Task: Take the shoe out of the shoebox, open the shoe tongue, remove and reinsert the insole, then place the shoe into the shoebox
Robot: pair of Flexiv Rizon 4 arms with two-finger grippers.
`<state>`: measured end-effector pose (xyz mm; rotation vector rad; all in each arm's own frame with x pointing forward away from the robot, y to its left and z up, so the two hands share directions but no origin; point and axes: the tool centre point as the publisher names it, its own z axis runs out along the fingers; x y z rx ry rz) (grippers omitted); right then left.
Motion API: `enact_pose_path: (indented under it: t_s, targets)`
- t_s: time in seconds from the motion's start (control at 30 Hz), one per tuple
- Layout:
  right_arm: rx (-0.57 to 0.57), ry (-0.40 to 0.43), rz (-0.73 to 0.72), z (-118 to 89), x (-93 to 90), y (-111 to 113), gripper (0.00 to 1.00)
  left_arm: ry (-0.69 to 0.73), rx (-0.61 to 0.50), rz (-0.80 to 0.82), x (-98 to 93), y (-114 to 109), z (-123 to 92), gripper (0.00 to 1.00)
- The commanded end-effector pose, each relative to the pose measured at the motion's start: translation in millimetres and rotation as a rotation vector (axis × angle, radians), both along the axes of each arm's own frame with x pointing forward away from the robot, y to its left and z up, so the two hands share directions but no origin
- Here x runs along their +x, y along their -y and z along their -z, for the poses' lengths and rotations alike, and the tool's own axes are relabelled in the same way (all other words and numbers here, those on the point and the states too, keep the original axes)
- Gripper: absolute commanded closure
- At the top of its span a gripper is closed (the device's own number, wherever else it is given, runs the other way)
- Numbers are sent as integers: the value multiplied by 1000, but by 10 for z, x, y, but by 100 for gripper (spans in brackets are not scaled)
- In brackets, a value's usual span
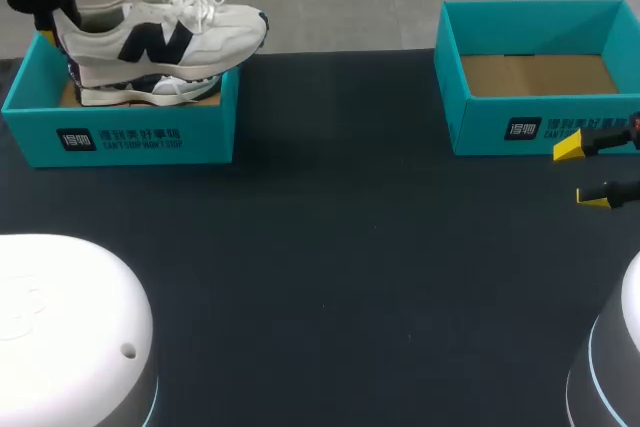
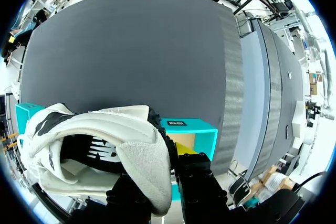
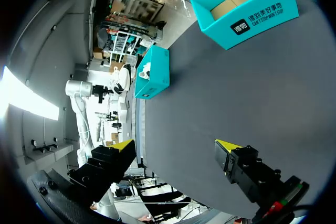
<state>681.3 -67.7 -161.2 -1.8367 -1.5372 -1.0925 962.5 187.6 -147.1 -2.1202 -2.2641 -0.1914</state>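
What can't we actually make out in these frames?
Insole: head view, the side of the shoe hides it; the left wrist view shows it, dark with white print, inside the opening.
Left box floor: head view, covered by the shoe and the front wall.
Right end effector: head view, the edge cuts off all but its yellow tips.
Shoe's toe: left wrist view, behind the heel.

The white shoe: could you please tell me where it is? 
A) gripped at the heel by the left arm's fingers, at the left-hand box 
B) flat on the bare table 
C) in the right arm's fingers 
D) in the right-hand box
A: the left gripper clamps the heel of the shoe at the left box; the right gripper is open, holding nothing.
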Motion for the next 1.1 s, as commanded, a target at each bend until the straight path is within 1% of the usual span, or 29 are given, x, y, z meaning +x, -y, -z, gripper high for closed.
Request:
enact_pose_path:
  t_s: [0.03, 0.37, 0.6, 0.87, 1.1]
  targets:
    - [-3, 0, 3, -1, -14, -7, 0, 3, 14, -11, -73, 176, -6, 100]
    - [-3, 0, 3, -1, -14, -7, 0, -6, 10, 10, -219, 691, 23, 100]
    - [-3, 0, 3, -1, -14, -7, 0, -15, 12, 27, -319, 987, 68, 100]
    - [-3, 0, 3, -1, -14, -7, 0, -27, 12, 20, -503, 1349, 155, 100]
    - [-3, 0, 3, -1, -14, -7, 0, -60, -43, 17, -644, 1582, 239, 100]
